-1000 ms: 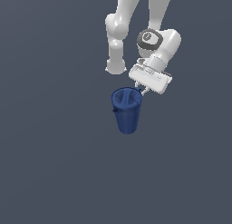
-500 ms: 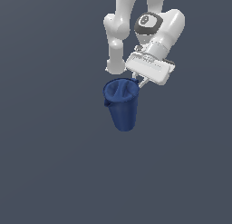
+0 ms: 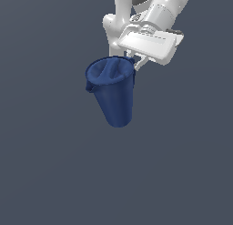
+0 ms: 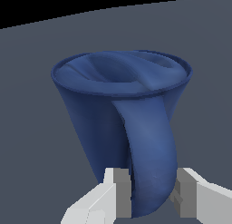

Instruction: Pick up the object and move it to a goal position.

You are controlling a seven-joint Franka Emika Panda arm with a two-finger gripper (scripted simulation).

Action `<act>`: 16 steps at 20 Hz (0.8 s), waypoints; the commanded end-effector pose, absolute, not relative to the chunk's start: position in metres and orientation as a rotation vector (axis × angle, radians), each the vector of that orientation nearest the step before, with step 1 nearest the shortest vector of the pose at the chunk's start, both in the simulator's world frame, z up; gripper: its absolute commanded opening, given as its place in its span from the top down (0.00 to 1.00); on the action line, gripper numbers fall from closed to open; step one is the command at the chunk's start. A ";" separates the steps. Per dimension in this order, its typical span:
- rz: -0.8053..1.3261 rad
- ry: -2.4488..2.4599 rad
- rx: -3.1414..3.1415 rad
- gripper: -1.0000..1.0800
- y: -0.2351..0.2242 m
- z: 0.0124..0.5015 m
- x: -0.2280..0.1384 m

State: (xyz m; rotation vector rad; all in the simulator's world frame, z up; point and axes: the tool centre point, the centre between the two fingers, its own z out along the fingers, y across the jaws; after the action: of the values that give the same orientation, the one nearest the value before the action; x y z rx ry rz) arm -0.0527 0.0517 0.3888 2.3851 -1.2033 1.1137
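Note:
The object (image 3: 111, 92), a dark blue tapered cup with a wide rim and a small spout on the exterior view's left, hangs in the air, tilted a little. My gripper (image 3: 135, 63) sits at its rim on the exterior view's right. In the wrist view the object (image 4: 95, 114) fills the frame, and a curved blue handle band runs down its near side. My gripper (image 4: 152, 193) is shut on that band, with one white finger (image 4: 118, 191) on each side. The narrow base is hidden in the wrist view.
A plain dark grey surface (image 3: 54, 174) lies under and around everything. The white arm links (image 3: 119, 23) rise behind the hand at the upper part of the exterior view. Nothing else shows.
The arm has carried the cup upward and toward the exterior view's left. Both now look larger in that view. The grip has stayed shut on the cup.

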 end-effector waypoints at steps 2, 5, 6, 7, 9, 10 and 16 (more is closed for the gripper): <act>1.116 -1.203 2.383 1.00 0.039 0.430 -0.039; 1.116 -1.203 2.383 1.00 0.029 0.462 -0.027; 1.116 -1.203 2.383 1.00 0.026 0.472 -0.023; 1.116 -1.203 2.383 1.00 0.024 0.481 -0.020; 1.116 -1.204 2.383 1.00 0.018 0.499 -0.013; 1.115 -1.204 2.384 1.00 0.016 0.506 -0.010; 1.113 -1.204 2.388 1.00 0.007 0.541 0.005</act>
State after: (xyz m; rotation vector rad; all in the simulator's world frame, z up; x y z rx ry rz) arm 0.0011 0.0090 0.5314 2.3877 -1.2047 1.1102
